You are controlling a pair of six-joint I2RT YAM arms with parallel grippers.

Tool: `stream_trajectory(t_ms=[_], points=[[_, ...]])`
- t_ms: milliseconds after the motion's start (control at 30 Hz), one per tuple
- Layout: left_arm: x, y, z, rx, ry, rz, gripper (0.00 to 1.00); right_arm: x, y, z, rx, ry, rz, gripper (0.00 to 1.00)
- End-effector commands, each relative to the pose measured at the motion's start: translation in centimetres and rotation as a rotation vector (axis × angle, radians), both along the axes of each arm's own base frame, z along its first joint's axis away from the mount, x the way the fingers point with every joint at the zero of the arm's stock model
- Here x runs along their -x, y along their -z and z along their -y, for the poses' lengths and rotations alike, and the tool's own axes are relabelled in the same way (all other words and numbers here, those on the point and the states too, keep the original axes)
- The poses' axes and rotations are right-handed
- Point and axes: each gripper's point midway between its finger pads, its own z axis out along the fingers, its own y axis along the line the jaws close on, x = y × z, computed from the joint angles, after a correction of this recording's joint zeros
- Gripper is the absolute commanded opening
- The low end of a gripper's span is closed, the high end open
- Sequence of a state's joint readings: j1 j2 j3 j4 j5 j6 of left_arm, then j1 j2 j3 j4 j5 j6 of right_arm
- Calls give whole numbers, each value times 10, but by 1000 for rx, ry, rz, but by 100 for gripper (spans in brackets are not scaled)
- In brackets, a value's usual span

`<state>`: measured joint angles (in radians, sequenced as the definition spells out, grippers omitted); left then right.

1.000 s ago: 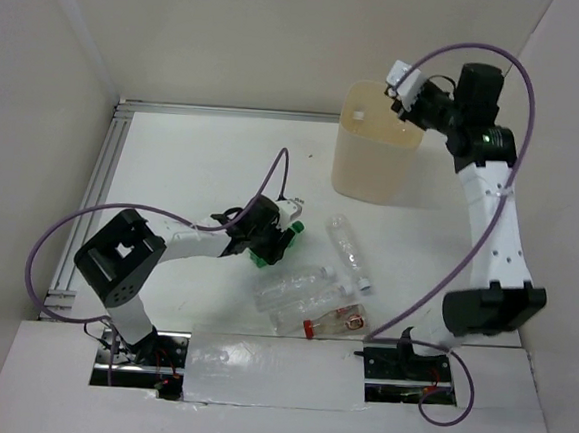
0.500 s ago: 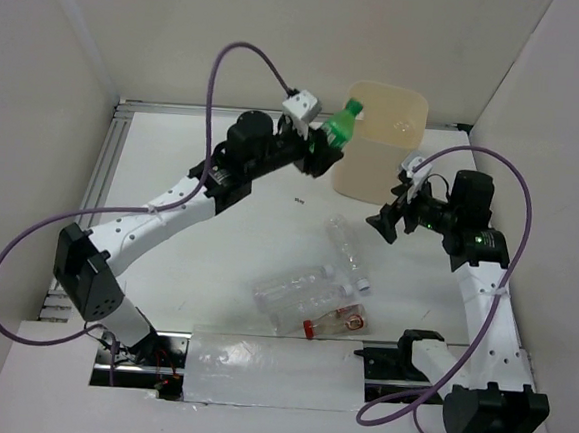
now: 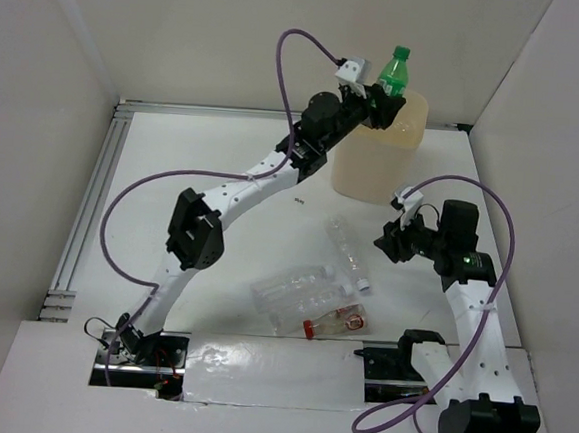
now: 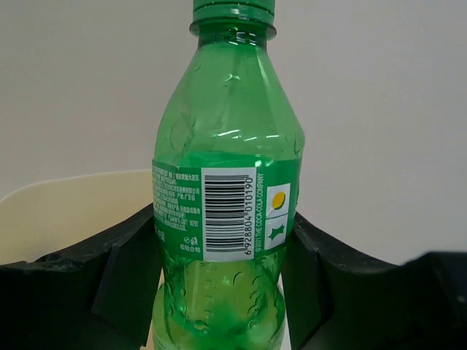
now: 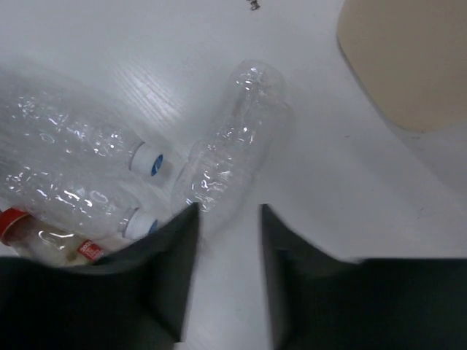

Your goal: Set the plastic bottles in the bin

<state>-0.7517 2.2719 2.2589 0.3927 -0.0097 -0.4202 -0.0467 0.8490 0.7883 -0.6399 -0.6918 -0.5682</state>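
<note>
My left gripper is shut on a green plastic bottle, held upright above the rim of the beige bin. Both black fingers press its lower body, and part of the bin's rim shows behind. My right gripper hangs open and empty over the table, just right of a clear bottle. More clear bottles lie in a heap, one with a red cap.
White walls close in the table on the left, back and right. A metal rail runs along the left edge. A small dark speck lies on the table. The bin's corner shows at the upper right of the right wrist view.
The left arm has carried the green bottle up from the table to above the bin. The right arm has come away from the bin and down towards the clear bottles, its jaws wider now.
</note>
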Motion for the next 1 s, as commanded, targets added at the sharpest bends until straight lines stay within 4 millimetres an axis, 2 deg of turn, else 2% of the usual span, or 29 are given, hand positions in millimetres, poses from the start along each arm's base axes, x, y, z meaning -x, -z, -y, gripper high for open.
stream_trajectory(t_ms=[0,33,67,100,133,167,200,267,300,367,433,467,500,533,567,600,633,667,700,733,800,833,867,900,933,967], points=[[-13,-55,-19,142,-183,109,56,0,-6,5,15,22,56,57],[-20,-51,-22,138,-222,108,65,0,-6,5,27,14,67,72],[-28,-36,-19,121,-245,98,70,1,-3,9,26,35,59,79],[-30,-31,-17,99,-251,97,74,0,-1,9,26,35,60,86],[-30,-31,-17,88,-251,88,82,0,-1,9,26,35,60,100],[-34,-19,-15,53,-258,83,100,-1,-3,9,26,35,69,100],[-36,-9,-13,29,-261,75,100,-3,3,9,25,35,47,100],[-33,-9,-14,9,-252,75,100,-5,5,6,10,18,21,100],[-31,-10,-14,4,-242,76,100,-8,16,6,8,18,-27,100],[-23,-28,-19,12,-233,100,100,-13,17,4,8,-8,-53,100],[-15,-44,-23,10,-226,139,100,-19,29,-5,6,-47,-111,100],[-2,-73,-34,33,-223,174,100,-22,30,-11,-1,-58,-123,100],[6,-87,-43,25,-235,199,100,-24,37,-14,0,-52,-158,99],[7,-69,-46,-31,-237,174,100,-29,43,-28,7,-82,-180,93],[35,-114,-73,11,-247,224,100,-34,46,-31,17,-55,-200,90],[40,-74,-71,-75,-234,167,100,-33,56,-44,25,-75,-237,87],[49,-71,-86,-94,-254,162,100,-42,54,-49,18,-63,-221,86],[83,-104,-113,-64,-254,199,100,-49,55,-50,26,-35,-225,86],[95,-93,-123,-104,-269,195,100,-51,61,-52,19,-5,-258,86],[99,-31,-129,-221,-266,121,100,-58,65,-62,32,-14,-264,86],[128,3,-147,-307,-271,71,100,-69,74,-61,73,50,-272,86],[152,31,-171,-358,-267,34,100,-72,86,-64,99,64,-293,87],[164,50,-182,-395,-265,8,100,-78,91,-65,118,87,-283,87],[177,76,-194,-463,-256,-36,100,-87,95,-58,157,141,-269,87],[194,119,-202,-520,-231,-106,100,-86,109,-58,185,145,-302,87],[209,115,-219,-497,-231,-109,100,-86,115,-62,191,134,-310,87]])
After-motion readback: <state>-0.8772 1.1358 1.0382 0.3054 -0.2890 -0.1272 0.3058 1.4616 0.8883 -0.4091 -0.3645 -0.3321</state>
